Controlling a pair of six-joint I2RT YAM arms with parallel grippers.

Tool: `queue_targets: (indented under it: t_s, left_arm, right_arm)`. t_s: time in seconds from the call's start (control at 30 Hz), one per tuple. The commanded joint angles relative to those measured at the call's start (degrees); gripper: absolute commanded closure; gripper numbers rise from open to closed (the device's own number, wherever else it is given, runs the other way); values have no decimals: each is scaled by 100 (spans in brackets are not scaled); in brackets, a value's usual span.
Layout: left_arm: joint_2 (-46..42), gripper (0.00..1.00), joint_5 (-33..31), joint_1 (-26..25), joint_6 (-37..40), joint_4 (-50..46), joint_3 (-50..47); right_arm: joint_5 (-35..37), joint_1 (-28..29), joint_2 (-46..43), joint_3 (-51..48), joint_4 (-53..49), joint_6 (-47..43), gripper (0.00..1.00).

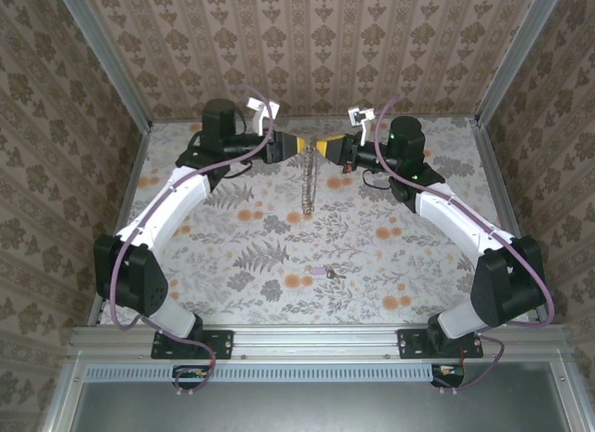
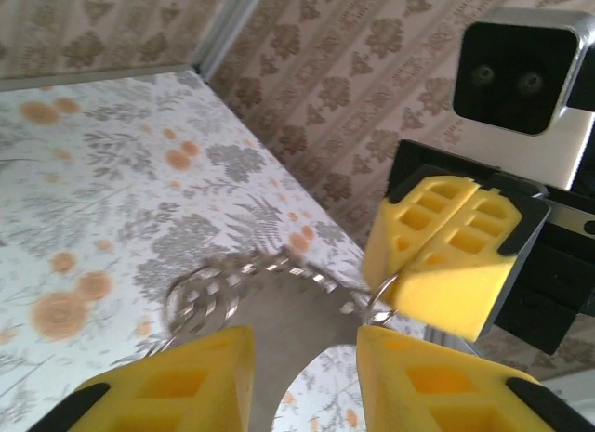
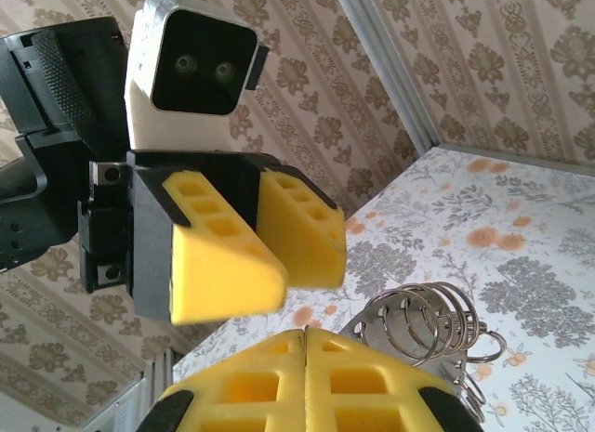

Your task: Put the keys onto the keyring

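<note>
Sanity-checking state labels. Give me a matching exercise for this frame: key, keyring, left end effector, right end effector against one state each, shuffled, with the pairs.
Things:
1. key
2. keyring
3. left end effector
4. right end effector

States:
A. fingers shut together
B. lying on the table
C. fingers apart
D. hanging above the table

Pairs: 1-B, 2-D, 3-C, 4-A

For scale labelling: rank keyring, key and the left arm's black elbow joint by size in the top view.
1. black elbow joint, likely nearer the camera
2. keyring, hanging chain
3. key, by far smallest
</note>
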Motion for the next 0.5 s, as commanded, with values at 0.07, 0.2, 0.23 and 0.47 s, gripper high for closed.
queue_targets:
  t_s: [0.07,0.2,0.23,0.47]
  left_arm:
    - [157,71,300,-67,-562,947,28]
    - [109,72,286,-83,-990,1586,-275]
    - [101,73,291,-83,-1062,1687,-311]
    - [169,75,295,-429,-1172,1902,-422]
  right_arm:
    - [-208,-106,-249,-156,405,116,100]
    - [-251,-215,-383,-373,538,214,100]
    - [-260,-224,-409,-395,545,230,100]
    - [-244,-292,-512,-500,612,356,100]
